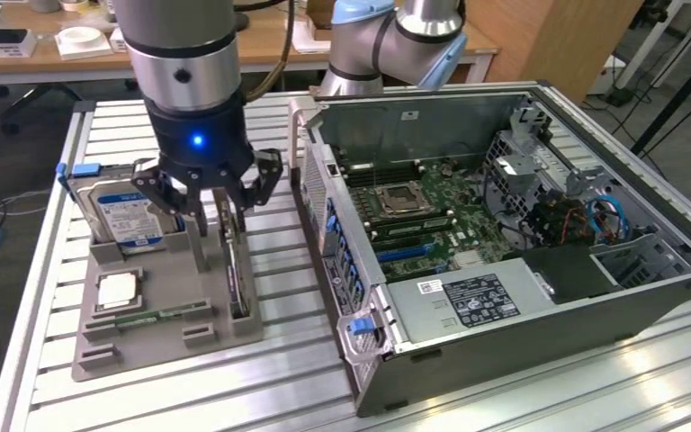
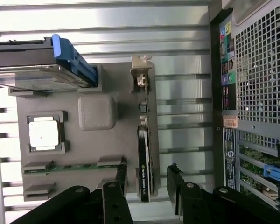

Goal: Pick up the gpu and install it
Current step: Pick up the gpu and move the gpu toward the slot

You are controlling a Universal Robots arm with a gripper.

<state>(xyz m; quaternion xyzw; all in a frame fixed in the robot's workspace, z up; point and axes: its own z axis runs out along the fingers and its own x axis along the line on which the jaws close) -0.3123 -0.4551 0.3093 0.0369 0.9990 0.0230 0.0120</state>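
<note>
Hovering over the grey holder [image 2: 116, 84] on the tabletop [image 1: 262, 396], your hand [image 1: 211, 200] is standing spread wide and gripping nothing. Its two fingers are straddling the gpu [image 2: 147, 158]. The card is standing on edge in its slot at the side of the holder nearer the open computer case [image 1: 538, 306], with its silver bracket [image 2: 141, 70] at the end away from the hand.

You are risking a crooked grip here. In the wrist view the card seems to be sitting closer to one finger than the other, so if you close like this, the near pad is likely to reach it first and lean it in the slot. A thin board caught only along its upper edge could also slip or twist. The finger on the inner side is well above the green memory stick [image 2: 74, 167] and its end block, clear of them.

The lower edge of the card is hiding inside the holder, so you are not seeing how firmly it is seated. The wrist view is cutting off the fingers, and the exterior view is showing the card edge-on behind them, so how far down the pads are sitting is hard to judge. The free slot on the motherboard [image 1: 430, 216] is showing clearly in the exterior view.
</note>
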